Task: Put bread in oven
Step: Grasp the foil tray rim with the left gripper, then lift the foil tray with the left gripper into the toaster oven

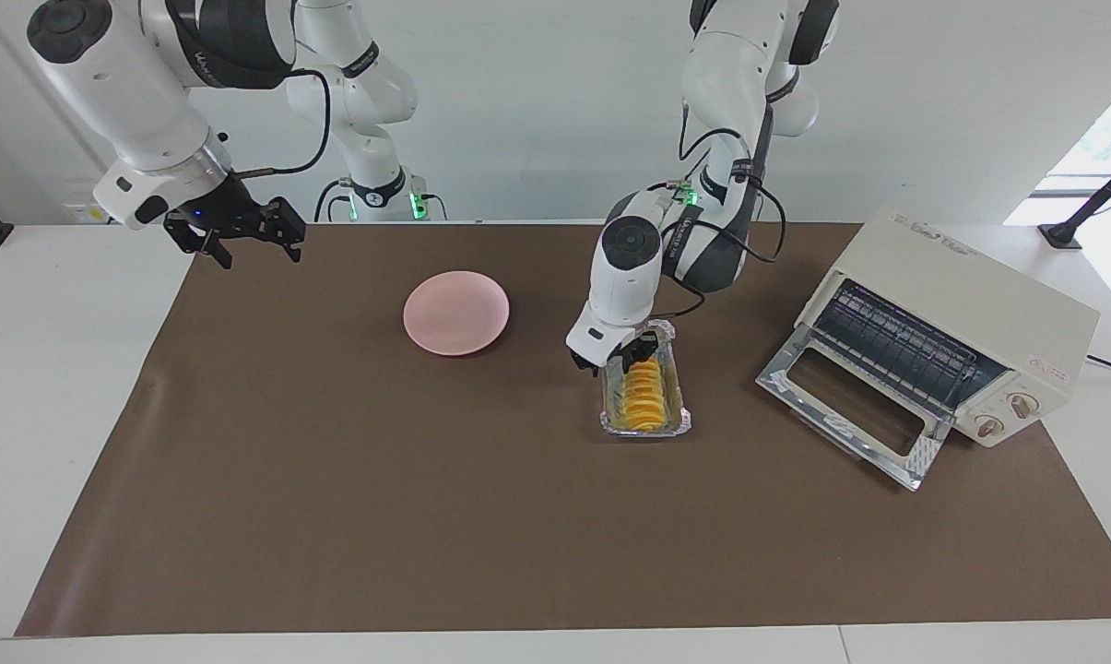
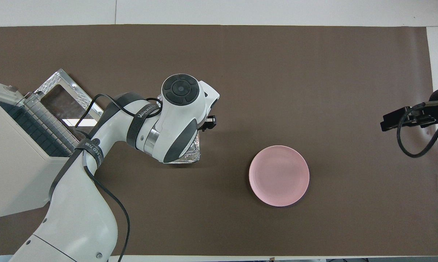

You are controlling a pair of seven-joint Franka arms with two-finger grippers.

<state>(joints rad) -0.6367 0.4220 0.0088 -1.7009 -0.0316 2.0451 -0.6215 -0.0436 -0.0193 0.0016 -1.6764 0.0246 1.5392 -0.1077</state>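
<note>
You see two glossy white arms with dark grey joint bands bearing small white lettering; round black caps close the wrist housings; black cables loop along the links; the left gripper and right gripper are black; green lights glow near the bases.

Left arm over the foil tray, hiding most of it; toaster oven, door down, at the left arm's end; pink plate mid-mat; right gripper over the mat's right-arm end.
</note>
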